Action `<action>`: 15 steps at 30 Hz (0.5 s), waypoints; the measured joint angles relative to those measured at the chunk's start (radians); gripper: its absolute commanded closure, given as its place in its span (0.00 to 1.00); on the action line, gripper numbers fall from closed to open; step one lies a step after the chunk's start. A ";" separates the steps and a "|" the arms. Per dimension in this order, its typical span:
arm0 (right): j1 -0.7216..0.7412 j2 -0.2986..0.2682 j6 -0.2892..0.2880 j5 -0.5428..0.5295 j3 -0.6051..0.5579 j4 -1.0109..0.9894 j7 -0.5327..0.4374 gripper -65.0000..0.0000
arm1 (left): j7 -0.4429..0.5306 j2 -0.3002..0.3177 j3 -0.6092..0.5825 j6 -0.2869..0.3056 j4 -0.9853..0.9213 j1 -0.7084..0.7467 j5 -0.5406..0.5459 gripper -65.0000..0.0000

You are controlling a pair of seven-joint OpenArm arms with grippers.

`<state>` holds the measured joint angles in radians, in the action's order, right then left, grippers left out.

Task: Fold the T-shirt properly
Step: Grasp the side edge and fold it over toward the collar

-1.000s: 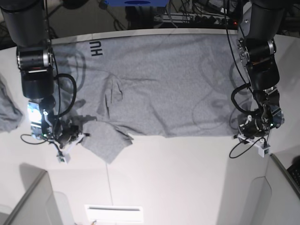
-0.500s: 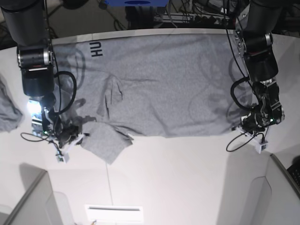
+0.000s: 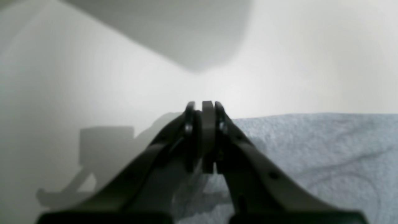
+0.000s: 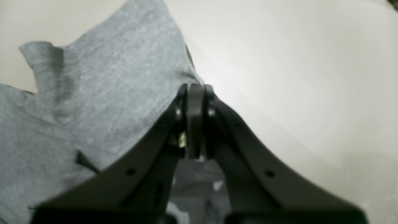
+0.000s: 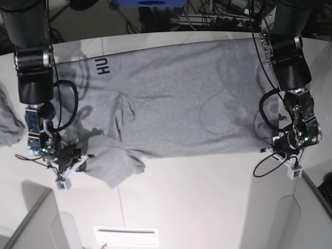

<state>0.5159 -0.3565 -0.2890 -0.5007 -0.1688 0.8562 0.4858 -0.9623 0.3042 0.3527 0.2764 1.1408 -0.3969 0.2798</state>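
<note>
The heather-grey T-shirt point(image 5: 176, 98) lies spread across the white table, with black letters "HU" point(image 5: 101, 65) showing at its back left corner. Its near-left sleeve point(image 5: 111, 168) is bunched and folded over. My right gripper point(image 5: 78, 158), at the left of the base view, is shut on that sleeve's edge; the right wrist view has the fingertips point(image 4: 194, 90) pinched at the cloth point(image 4: 102, 93). My left gripper point(image 5: 276, 147) is shut at the shirt's near-right hem corner, and in the left wrist view its gripper point(image 3: 202, 105) is closed over the fabric point(image 3: 311, 155).
A second grey cloth lump point(image 5: 8, 122) lies at the far left edge. A white label point(image 5: 126, 236) sits near the table's front. Grey partitions rise at the front left point(image 5: 31, 223) and front right point(image 5: 306, 218). Cables and equipment crowd the back edge.
My left gripper has closed on the hem. Both grippers have risen, and the shirt's left side has slid toward the table's front.
</note>
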 measured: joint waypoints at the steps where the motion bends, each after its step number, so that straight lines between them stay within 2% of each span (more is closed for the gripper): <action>1: -0.003 -0.004 0.000 0.001 0.000 0.000 0.005 1.00 | -0.010 0.000 0.000 0.000 0.021 0.001 0.000 1.00; 7: -0.032 -0.009 0.000 0.005 0.000 0.001 0.003 1.00 | -0.087 -0.006 0.009 0.003 0.219 0.074 0.011 1.00; 11: -0.047 -0.010 0.000 0.006 0.001 0.001 0.001 1.00 | -0.143 -0.010 0.116 0.001 0.315 0.166 0.130 1.00; 15: -0.051 -0.018 0.000 0.003 0.001 0.001 0.000 1.00 | -0.147 0.001 0.140 0.000 0.359 0.225 0.198 1.00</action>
<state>0.4644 -0.3740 -0.2886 -0.4980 -0.1677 0.8574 0.4854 -1.1095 0.3054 0.4931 0.2768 1.4998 -0.1722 0.4782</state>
